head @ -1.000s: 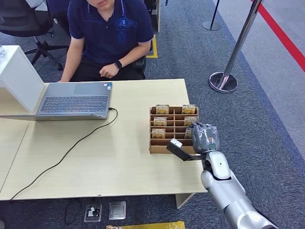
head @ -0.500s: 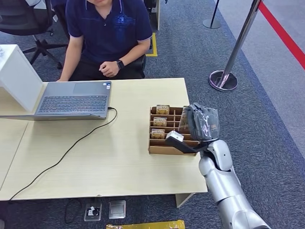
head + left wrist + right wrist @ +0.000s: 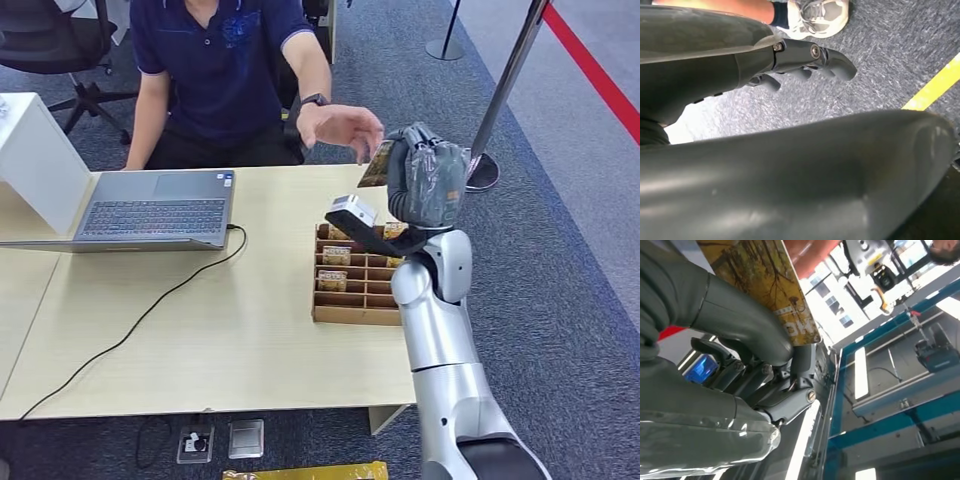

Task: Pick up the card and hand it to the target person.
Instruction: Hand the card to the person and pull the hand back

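At the left edge of the pale wooden tabletop (image 3: 226, 340) stands a slanted white box (image 3: 38, 160); just beside it, along the far edge, lies an open silver laptop (image 3: 155, 210), with a black cable (image 3: 143, 315) trailing from its right side across the tabletop towards the near left corner; behind the far edge sits a person in a dark blue polo shirt (image 3: 219, 75), whose outstretched hand (image 3: 340, 128) with a dark wristwatch (image 3: 313, 99) reaches to the right, close to the card; near the right edge of the tabletop rests a brown cardboard rack of compartments (image 3: 355, 275) holding several small printed cards; above it the robot's silver right arm is raised, and its grey-covered right hand (image 3: 426, 180) grips a brown printed card with an autumn-tree picture (image 3: 375, 165), thumb pressed on the card's face in the right wrist view (image 3: 764, 285); the card is aloft, just beside the person's fingers, though whether they touch I cannot tell; the left hand (image 3: 806, 57) hangs over grey carpet, its fingers loosely apart and holding nothing.
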`<action>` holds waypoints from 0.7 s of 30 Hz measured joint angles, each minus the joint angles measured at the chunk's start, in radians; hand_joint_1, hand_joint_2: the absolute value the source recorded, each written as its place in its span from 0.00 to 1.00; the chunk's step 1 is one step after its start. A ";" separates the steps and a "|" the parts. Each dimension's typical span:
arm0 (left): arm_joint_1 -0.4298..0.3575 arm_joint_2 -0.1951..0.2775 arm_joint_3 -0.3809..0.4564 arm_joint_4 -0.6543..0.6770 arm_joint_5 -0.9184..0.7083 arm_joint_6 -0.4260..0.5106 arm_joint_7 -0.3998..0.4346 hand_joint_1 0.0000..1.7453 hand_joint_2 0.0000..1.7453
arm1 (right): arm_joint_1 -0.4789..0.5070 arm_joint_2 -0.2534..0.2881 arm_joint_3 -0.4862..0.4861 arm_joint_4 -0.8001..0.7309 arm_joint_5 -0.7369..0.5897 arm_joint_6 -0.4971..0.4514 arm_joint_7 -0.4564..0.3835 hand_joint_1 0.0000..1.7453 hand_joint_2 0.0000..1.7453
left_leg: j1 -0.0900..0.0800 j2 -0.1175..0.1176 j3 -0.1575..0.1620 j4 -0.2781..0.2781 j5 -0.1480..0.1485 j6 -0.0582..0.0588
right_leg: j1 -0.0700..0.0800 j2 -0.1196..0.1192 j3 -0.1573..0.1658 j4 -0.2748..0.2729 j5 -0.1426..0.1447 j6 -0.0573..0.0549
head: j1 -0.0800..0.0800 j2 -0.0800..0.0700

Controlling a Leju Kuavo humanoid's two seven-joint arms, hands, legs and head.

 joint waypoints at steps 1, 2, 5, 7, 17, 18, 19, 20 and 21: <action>0.000 0.000 -0.001 0.000 0.002 -0.001 0.001 0.00 0.00 | -0.004 0.000 0.005 0.007 0.020 0.000 0.013 1.00 1.00 | 0.000 0.000 0.000 0.000 0.000 0.000 | 0.000 0.000 0.000 0.000 0.000 0.000 | 0.000 0.000; 0.001 0.001 -0.001 -0.001 0.002 -0.001 -0.001 0.00 0.00 | -0.004 0.000 0.019 0.014 0.040 0.000 0.035 1.00 1.00 | 0.000 0.000 0.001 -0.001 0.000 0.000 | 0.000 0.000 0.001 -0.001 0.000 0.000 | 0.000 0.000; 0.012 0.006 -0.025 -0.004 0.033 0.000 -0.004 0.00 0.00 | -0.009 -0.014 0.085 0.049 0.102 0.000 0.131 1.00 1.00 | 0.000 0.002 0.001 -0.001 0.000 0.000 | 0.000 0.002 0.001 -0.002 0.001 0.000 | 0.000 0.000; 0.016 0.007 -0.031 0.002 0.044 0.009 -0.003 0.00 0.00 | -0.024 0.000 0.065 0.080 0.142 0.000 0.134 1.00 1.00 | 0.000 0.003 0.001 -0.001 0.000 0.000 | 0.000 0.003 0.001 -0.001 0.001 0.000 | 0.000 0.000; 0.019 0.010 -0.026 0.002 0.043 0.007 0.002 0.00 0.00 | -0.019 0.000 0.063 0.087 0.180 0.000 0.163 1.00 1.00 | 0.000 0.002 0.001 -0.001 0.000 0.000 | 0.000 0.002 0.001 -0.001 0.000 0.000 | 0.000 0.000; 0.018 0.010 -0.025 0.002 0.044 0.007 0.002 0.00 0.00 | -0.019 0.000 0.063 0.087 0.180 0.000 0.163 1.00 1.00 | 0.000 0.002 0.001 -0.001 0.000 0.000 | 0.000 0.002 0.001 -0.001 0.000 0.000 | 0.000 0.000; 0.018 0.009 -0.024 0.002 0.044 0.007 0.002 0.00 0.00 | -0.018 0.000 0.065 0.087 0.180 0.000 0.164 1.00 1.00 | 0.000 0.001 0.001 -0.001 -0.001 0.000 | 0.000 0.001 0.001 0.000 0.000 0.000 | 0.000 0.000; 0.018 0.009 -0.024 0.001 0.044 0.007 0.002 0.00 0.00 | -0.019 0.000 0.065 0.089 0.177 0.000 0.165 1.00 1.00 | 0.000 0.001 0.001 -0.001 0.000 0.000 | 0.000 0.001 0.001 -0.001 0.000 0.000 | 0.000 0.000; 0.018 0.009 -0.024 0.001 0.044 0.008 0.001 0.00 0.00 | -0.020 0.000 0.065 0.091 0.175 0.000 0.167 0.99 1.00 | 0.000 0.001 0.001 -0.001 -0.001 0.000 | 0.000 0.001 0.001 -0.001 0.000 0.000 | 0.000 0.000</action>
